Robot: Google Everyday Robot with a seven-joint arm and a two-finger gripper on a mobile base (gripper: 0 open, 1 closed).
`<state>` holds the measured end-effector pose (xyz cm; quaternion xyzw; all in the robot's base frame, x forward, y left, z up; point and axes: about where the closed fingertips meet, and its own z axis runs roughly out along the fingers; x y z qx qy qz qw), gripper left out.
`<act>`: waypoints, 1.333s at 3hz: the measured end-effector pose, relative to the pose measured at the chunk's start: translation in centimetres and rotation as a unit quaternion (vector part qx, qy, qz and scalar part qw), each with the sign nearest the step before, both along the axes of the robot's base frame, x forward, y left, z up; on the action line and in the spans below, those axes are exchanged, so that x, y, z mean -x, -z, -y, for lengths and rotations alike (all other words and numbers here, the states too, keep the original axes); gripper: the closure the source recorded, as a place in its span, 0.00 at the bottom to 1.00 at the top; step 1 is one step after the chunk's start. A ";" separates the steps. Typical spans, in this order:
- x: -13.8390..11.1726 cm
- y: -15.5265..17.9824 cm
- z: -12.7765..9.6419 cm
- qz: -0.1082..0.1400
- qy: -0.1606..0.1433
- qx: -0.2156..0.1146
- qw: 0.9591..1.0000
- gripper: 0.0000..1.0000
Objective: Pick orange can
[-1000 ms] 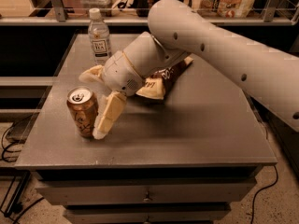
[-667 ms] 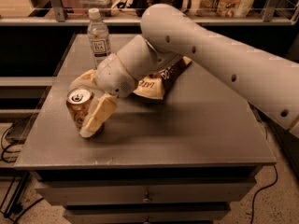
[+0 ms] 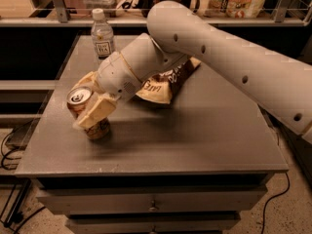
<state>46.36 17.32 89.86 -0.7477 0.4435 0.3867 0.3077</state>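
Camera view, one entry: my gripper, low over the left front of the table, fingers closing on either side of the orange can. Change from a second ago: near finger swung across the can's front, and the can went from upright to tilted, base seemingly on the tabletop. Grasp still closing; lift remains. Water bottle and chip bag behind, apart.
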 end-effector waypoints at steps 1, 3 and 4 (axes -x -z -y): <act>-0.9 -2.5 1.2 0.010 0.015 -0.019 1.000 0.94; -4.6 -13.4 6.0 0.075 0.062 -0.074 0.992 1.00; -5.0 -15.2 6.3 0.091 0.067 -0.086 0.990 1.00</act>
